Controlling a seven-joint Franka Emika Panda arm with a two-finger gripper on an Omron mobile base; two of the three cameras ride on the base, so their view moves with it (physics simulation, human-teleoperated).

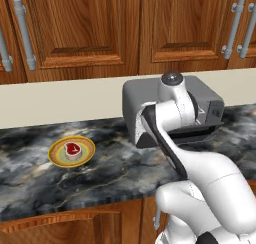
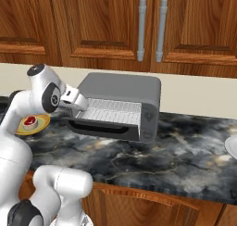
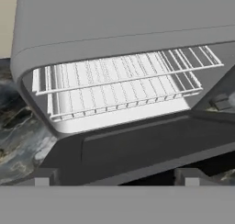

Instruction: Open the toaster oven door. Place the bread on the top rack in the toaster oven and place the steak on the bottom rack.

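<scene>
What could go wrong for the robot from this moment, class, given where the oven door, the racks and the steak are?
1. The toaster oven door hangs open in front of the open pincer, whose fingertips sit close to its edge; a careless pull-back might knock it.
2. The steak lies on a plate far to the left, so the arm's swing could clip the toaster oven.
3. The two racks sit close together; the steak could land on the wrong one.
</scene>
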